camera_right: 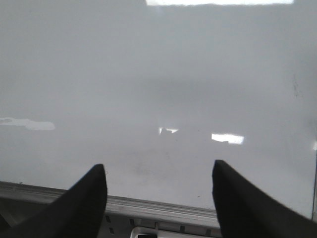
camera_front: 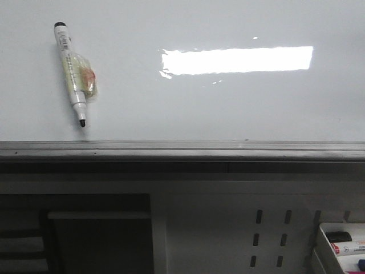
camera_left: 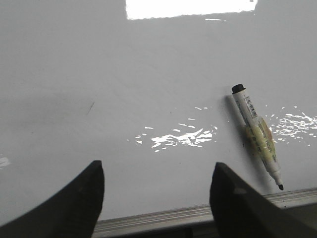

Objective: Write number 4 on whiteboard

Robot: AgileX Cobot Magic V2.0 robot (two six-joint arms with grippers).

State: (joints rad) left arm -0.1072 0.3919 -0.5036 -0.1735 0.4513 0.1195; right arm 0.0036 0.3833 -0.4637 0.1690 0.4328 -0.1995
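The whiteboard (camera_front: 228, 108) lies flat, glossy and white, with a grey metal rail along its near edge. No number 4 shows on it. An uncapped white marker (camera_front: 72, 73) with a black tip and yellowish tape round its barrel rests on the board at the left, also seen in the left wrist view as the marker (camera_left: 256, 134). My left gripper (camera_left: 157, 171) hangs open over the board's near edge, the marker off to one side of its fingers. My right gripper (camera_right: 159, 172) is open above bare board near the rail. Neither gripper shows in the front view.
A bright rectangular light reflection (camera_front: 236, 60) sits on the board. Below the rail (camera_front: 182, 150) is a grey perforated panel (camera_front: 268, 234). A white tray (camera_front: 342, 245) holding markers stands at the lower right.
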